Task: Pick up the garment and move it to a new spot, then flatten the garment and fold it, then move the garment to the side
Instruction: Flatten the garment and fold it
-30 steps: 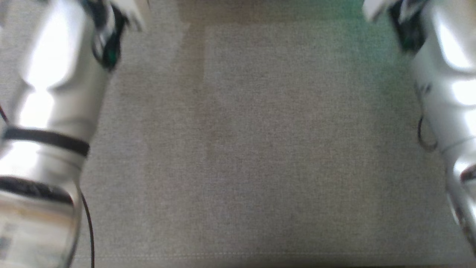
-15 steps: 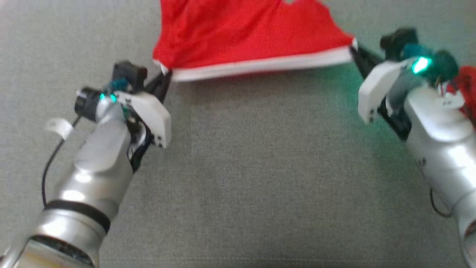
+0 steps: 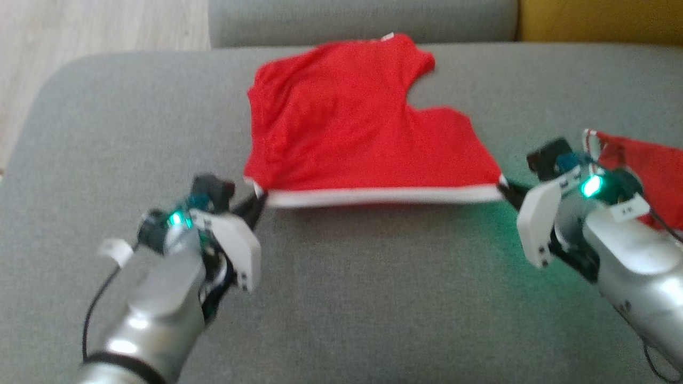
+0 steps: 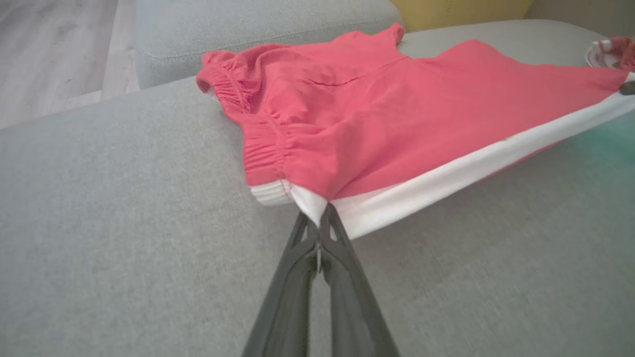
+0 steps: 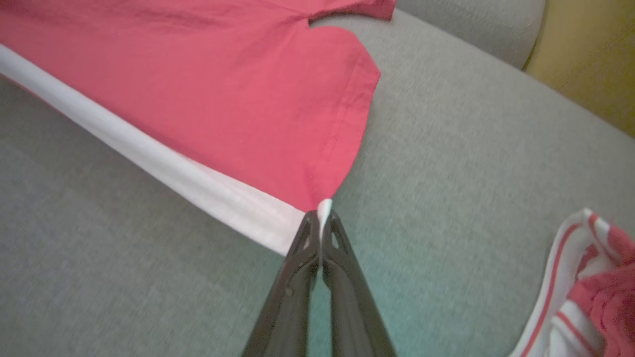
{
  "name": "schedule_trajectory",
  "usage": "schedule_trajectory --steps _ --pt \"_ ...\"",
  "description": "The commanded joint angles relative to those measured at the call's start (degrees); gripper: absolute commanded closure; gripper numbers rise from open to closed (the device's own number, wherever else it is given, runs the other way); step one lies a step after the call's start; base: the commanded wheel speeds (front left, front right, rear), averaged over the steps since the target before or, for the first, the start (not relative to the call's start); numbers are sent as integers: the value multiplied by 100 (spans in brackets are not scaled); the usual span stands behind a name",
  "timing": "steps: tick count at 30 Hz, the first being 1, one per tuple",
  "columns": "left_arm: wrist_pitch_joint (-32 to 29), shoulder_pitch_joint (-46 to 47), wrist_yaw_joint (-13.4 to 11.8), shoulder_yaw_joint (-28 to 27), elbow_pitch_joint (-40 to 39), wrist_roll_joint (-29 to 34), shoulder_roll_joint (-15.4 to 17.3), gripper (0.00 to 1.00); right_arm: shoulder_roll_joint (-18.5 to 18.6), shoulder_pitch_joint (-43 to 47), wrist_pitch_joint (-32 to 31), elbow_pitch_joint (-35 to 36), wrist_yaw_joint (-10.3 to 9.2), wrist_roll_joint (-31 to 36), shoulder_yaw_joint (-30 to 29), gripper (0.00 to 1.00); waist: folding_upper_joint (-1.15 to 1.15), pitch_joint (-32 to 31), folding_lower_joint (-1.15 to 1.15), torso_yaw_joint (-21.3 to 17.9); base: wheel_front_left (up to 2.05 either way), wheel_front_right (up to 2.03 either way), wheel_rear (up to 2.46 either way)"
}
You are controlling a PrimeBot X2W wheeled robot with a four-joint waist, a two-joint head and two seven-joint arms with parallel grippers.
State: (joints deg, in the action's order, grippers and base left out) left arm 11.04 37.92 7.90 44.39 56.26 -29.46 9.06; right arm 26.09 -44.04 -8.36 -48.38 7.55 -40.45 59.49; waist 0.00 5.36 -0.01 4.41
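Two near corners of one red garment [image 3: 352,133] are pinched, one by each robot arm. The garment lies on a grey sofa [image 3: 373,298], up toward 12 o'clock on the seat, with its far end close to the back cushion [image 3: 363,18]. A white band [image 3: 384,196] runs along the near edge and looks pulled straight between the two arms.

The left gripper [image 3: 259,199] is at 8 o'clock from the middle of the garment. Its two dark fingers are pressed together and pinch the white corner there. Next to that corner the cloth is bunched in little wrinkles.

The right gripper [image 3: 504,185] is at 4 o'clock from the garment. Its fingers are pressed together too, and they pinch the tip of the other white corner.

A small green light [image 3: 590,186] glows on the right wrist, and one glows on the left wrist too.

Another cloth [image 3: 653,170], red with white stripes, lies at 3 o'clock, just behind the right arm and apart from the garment. A yellow thing [image 3: 597,21] is at 2 o'clock, past the sofa. A wood floor [image 3: 106,26] shows at 10 o'clock.
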Motion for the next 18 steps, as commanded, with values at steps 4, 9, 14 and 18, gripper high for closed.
schedule_trajectory --steps 4,9,14,18 --pt "-147 -332 -42 53 -409 -234 453 100 590 306 -348 435 -6 -539 352 100 0 -455 1 -30 0 0 0" --pt "-403 -912 -42 287 -948 -365 735 100 1063 631 -829 1101 -6 -1226 759 100 0 -728 1 -32 0 0 0" --pt "-750 -1506 -90 352 -1758 -552 1051 100 1689 853 -1405 1803 -6 -1786 1052 100 0 -863 1 3 0 0 0" --pt "-1185 -2015 -247 412 -2603 -688 1366 100 2154 1051 -1851 2377 -6 -2117 1191 100 0 -940 1 43 0 0 0"
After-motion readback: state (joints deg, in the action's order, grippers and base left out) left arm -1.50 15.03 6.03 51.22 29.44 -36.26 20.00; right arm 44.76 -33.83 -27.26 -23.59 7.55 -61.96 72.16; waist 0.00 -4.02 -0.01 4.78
